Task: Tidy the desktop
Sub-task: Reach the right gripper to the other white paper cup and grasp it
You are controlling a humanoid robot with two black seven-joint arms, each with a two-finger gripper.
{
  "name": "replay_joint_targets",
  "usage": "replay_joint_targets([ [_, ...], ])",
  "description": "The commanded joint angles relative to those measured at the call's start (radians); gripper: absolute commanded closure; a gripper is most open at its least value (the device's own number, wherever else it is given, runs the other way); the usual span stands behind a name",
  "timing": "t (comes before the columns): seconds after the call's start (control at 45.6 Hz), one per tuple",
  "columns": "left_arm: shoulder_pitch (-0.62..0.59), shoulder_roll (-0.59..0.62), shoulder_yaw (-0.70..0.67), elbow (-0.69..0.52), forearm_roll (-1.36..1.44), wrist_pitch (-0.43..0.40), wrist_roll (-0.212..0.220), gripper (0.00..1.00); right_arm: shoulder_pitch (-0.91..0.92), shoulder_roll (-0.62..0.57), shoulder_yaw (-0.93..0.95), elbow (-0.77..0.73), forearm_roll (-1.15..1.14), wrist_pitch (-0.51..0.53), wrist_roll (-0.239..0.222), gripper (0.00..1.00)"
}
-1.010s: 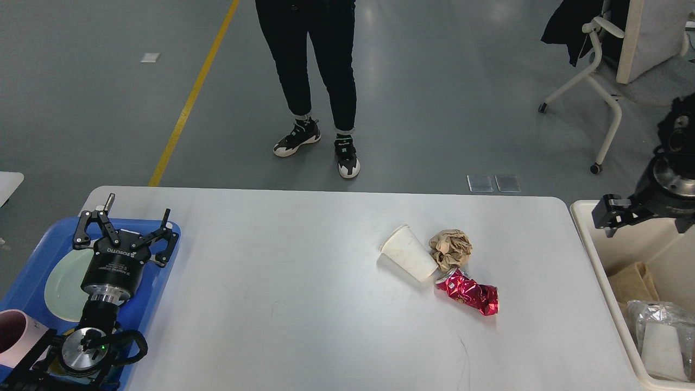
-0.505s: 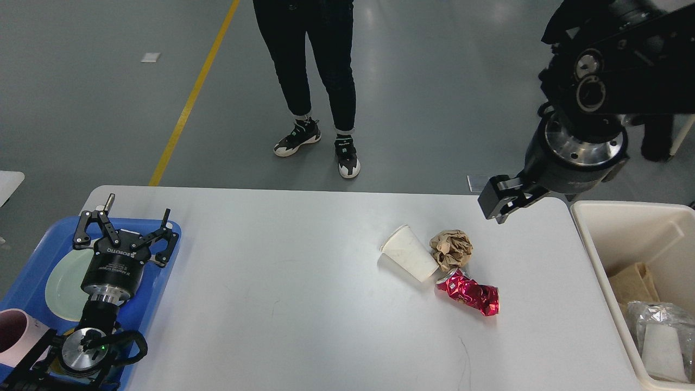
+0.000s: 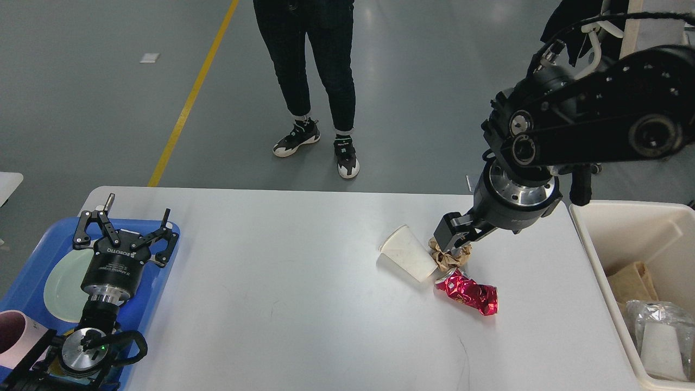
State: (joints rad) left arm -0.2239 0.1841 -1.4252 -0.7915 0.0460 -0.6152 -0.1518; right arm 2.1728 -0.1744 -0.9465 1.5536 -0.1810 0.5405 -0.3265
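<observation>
On the white desktop (image 3: 271, 309) right of centre lie a white paper cup (image 3: 407, 259) on its side, a crumpled brown paper ball (image 3: 449, 260) and a crushed red can (image 3: 470, 294), all touching. My right gripper (image 3: 454, 234) hangs directly over the paper ball and covers its top; its dark fingers cannot be told apart. At the far left my left gripper (image 3: 126, 232) stands open above the blue tray (image 3: 163, 274), holding nothing.
The blue tray carries a pale green plate (image 3: 61, 283) and a pink cup (image 3: 12, 332). A cream bin (image 3: 594, 255) with paper and plastic waste stands off the right edge. A person (image 3: 320, 81) stands beyond the far edge.
My right arm has swung from over the cream bin leftward, ending over the brown paper ball. The left arm and the items on the desktop have stayed put.
</observation>
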Motion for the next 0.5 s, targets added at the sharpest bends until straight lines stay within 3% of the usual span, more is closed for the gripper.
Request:
replay_joint_targets([
  [0.0,0.000,0.000,0.000,0.000,0.000,0.000,0.000,0.03,-0.158,0.013,0.040,-0.150,-0.002,-0.028,0.000,0.00],
  [0.263,0.000,0.000,0.000,0.000,0.000,0.000,0.000,0.03,-0.465,0.199,0.134,-0.544,-0.028,-0.036,0.007,0.01],
  [0.483,0.000,0.000,0.000,0.000,0.000,0.000,-0.002,0.03,-0.701,0.340,0.140,-0.837,-0.245,-0.092,0.023,0.04],
])
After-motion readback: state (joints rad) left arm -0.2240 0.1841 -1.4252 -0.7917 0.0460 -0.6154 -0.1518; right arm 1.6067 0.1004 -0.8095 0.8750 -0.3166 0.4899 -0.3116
